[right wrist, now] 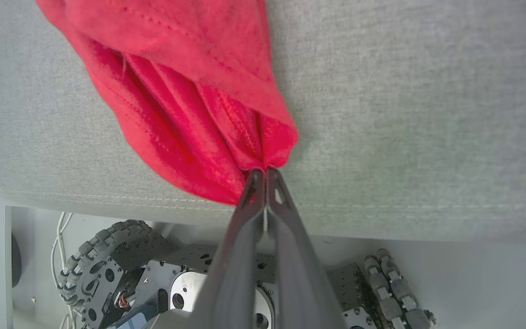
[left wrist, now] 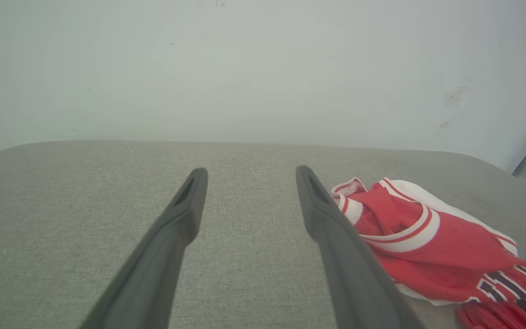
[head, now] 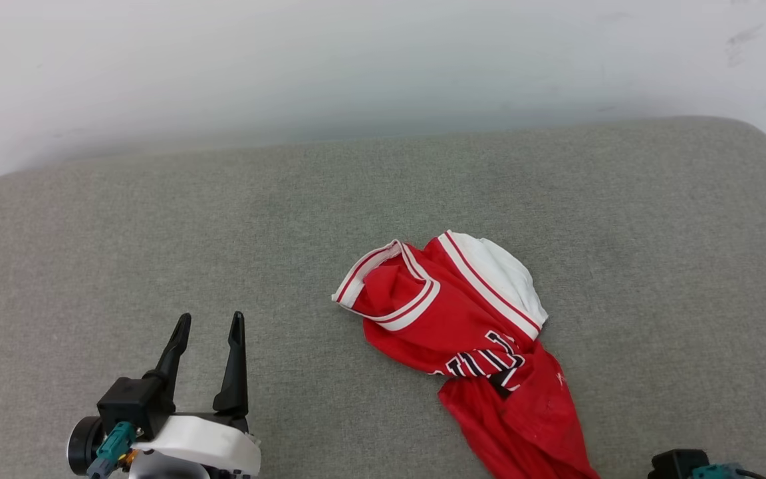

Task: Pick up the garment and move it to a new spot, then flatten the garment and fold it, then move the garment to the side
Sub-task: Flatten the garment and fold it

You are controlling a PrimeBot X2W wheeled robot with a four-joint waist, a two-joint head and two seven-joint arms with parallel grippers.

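Red jersey [head: 463,313]: clamps its hem in right gripper [right wrist: 265,172], below frame, ready for lifting; holds left gripper [head: 210,322] spread, idle, lower left.

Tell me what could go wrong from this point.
1. The right tool pinches only a small bunch of the garment; it may slip on lifting.
2. The pinched end lies at the near edge of the cushion; dropped, it could fall toward the wheel.

Garment [head: 469,319], red jersey w/ white sleeve & striped trim, lies crumpled, hem bunched twd near edge.
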